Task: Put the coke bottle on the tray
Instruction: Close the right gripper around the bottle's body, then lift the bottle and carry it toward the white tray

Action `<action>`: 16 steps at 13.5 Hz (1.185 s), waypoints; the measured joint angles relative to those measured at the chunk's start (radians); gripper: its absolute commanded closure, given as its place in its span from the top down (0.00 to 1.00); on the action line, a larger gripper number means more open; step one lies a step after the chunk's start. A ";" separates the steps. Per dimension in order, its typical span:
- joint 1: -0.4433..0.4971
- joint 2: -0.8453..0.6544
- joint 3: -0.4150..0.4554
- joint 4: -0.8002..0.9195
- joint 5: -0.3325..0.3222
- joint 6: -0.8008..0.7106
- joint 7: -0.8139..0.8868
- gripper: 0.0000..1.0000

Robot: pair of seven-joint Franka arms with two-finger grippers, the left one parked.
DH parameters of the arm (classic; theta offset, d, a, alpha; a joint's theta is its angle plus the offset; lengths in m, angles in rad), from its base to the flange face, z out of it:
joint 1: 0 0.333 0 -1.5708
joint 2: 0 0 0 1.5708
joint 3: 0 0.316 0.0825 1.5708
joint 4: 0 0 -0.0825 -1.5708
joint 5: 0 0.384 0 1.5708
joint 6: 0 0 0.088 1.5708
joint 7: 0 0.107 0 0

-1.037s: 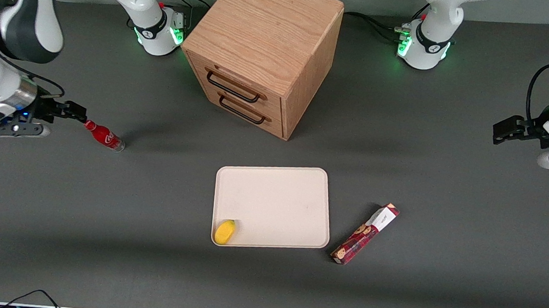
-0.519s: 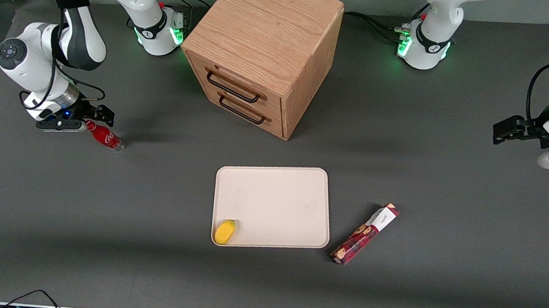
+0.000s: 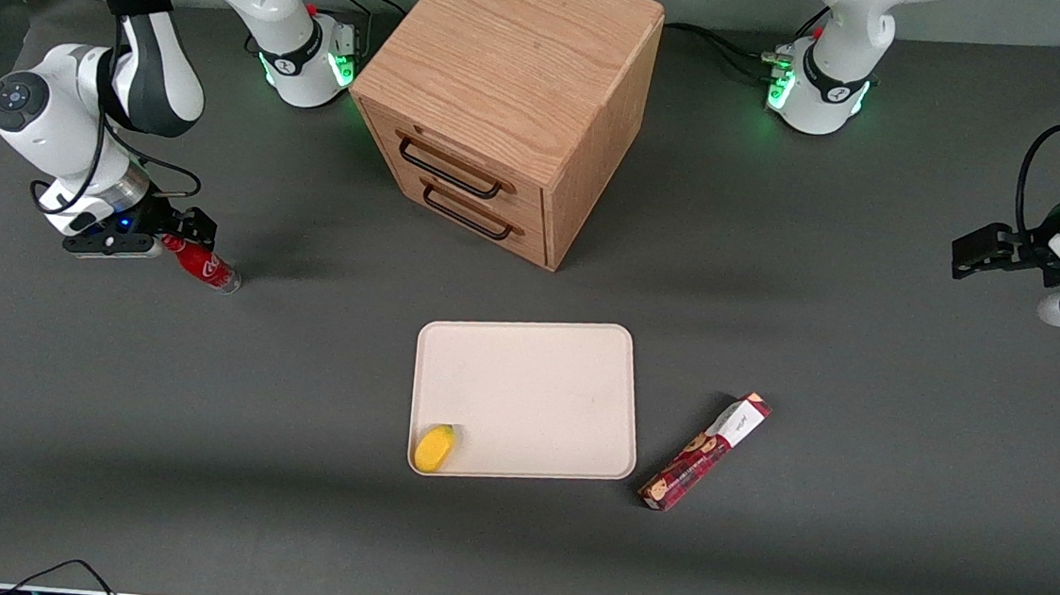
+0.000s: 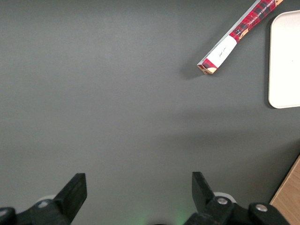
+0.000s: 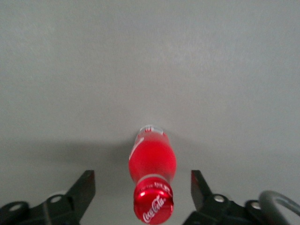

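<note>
- Now look at the front view first. Your gripper (image 3: 187, 230) is low over the table, at the working arm's end, right at the cap end of the coke bottle (image 3: 204, 266).
- You can see the bottle standing on the dark table (image 3: 285, 524), leaning in this view, well apart from the tray (image 3: 533, 373).
- Your tray lies flat near the middle of the table, nearer to the front camera than the wooden cabinet (image 3: 508, 97). A small yellow thing (image 3: 434, 447) sits in one corner of the tray, the corner close to the front camera.
- You can also see a long dark-red cookie box (image 3: 705, 451) lying on the table just beside the tray, toward the parked arm's end.
- Next, look at the right wrist view. Your gripper (image 5: 140, 190) is wide open, with one finger (image 5: 84, 187) on each side of the bottle (image 5: 152, 161). The fingers do not touch it.
- You can see the red cap (image 5: 153, 205) with its white writing facing the camera, and the clear base farther off on the table.
- Last, the left wrist view. You see the cookie box (image 4: 239, 35) on the table and one edge of the tray (image 4: 283, 61) beside it.
</note>
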 measured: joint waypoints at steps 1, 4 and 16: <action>0.001 0.000 0.002 0.008 0.000 0.000 0.000 0.75; 0.003 0.010 0.002 0.016 -0.010 -0.001 -0.002 0.60; 0.002 0.023 0.002 0.180 -0.019 -0.251 -0.026 0.07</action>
